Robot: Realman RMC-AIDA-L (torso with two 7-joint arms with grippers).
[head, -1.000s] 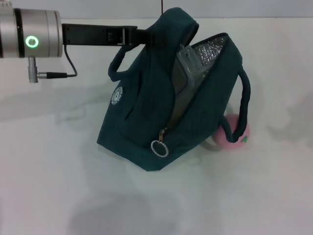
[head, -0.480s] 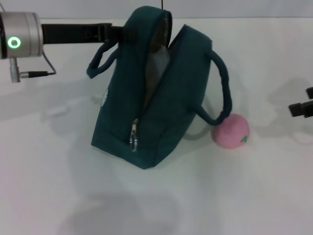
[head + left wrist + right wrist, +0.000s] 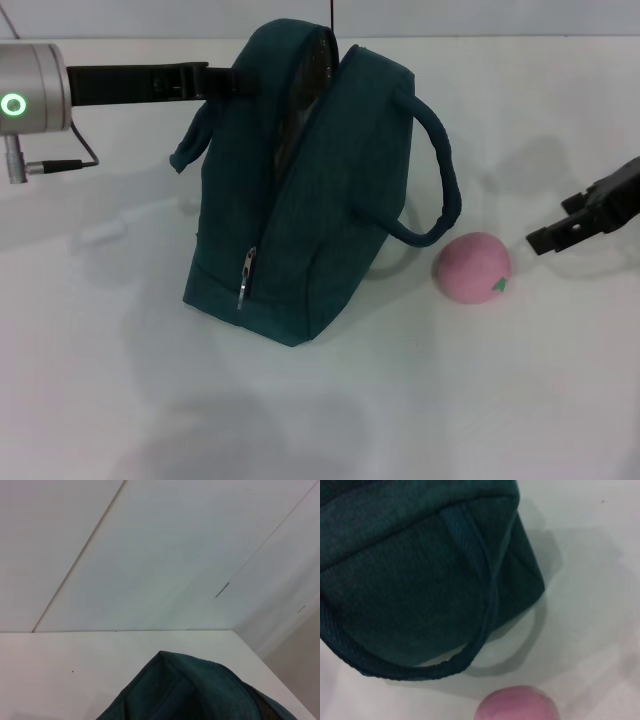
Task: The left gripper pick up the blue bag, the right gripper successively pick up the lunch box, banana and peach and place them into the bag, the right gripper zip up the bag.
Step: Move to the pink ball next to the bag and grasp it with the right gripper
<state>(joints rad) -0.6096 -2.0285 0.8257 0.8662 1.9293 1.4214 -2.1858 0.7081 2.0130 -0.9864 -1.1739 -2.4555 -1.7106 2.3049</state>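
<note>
Head view: left gripper [image 3: 235, 82] clamps soft, floppy blue bag [image 3: 300, 230] at top; right gripper [image 3: 552, 238], state unclear, nr smooth round peach [image 3: 472, 267] — grab across middle.

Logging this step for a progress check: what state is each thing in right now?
blue bag: upright on the table, top unzipped, held at its top edge.
zipper pull: low at the bag's near end, zip not closed.
peach: on the table beside the bag, not packed.
left end effector: gripping the bag.
right end effector: near the peach, empty.
</note>
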